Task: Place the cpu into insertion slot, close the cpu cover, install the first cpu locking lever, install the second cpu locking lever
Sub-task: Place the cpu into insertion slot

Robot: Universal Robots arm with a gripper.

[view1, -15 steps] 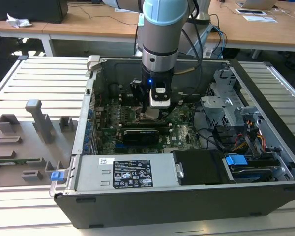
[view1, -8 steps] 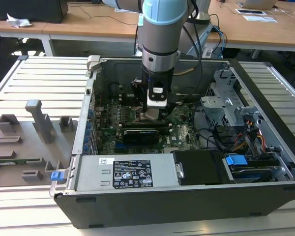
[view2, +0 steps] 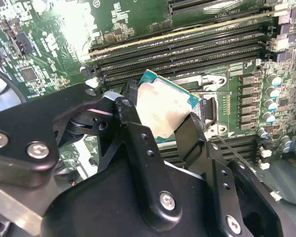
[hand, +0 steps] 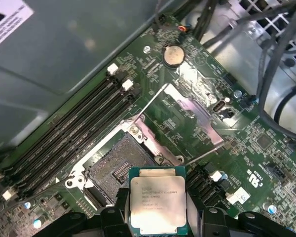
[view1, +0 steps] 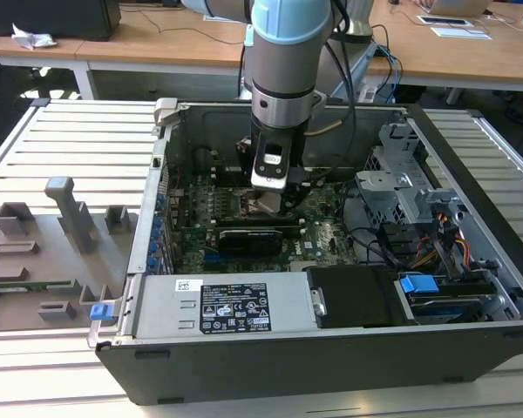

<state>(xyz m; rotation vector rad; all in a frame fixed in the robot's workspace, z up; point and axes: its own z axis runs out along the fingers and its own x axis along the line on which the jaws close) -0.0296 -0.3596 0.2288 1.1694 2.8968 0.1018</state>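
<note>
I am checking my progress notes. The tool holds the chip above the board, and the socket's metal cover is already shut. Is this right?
Not quite. The cover is open, swung away from the bare socket, as the first wrist view shows. The tool does hold the chip above the board.

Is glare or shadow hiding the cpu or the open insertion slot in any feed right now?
Second wrist view: a blown-out patch washes the motherboard, and the cpu top glares pale in the gripper. First wrist view: cpu and insertion slot evenly lit, one small reflection near the coin cell. Exterior view: the board under the arm looks dim.
</note>
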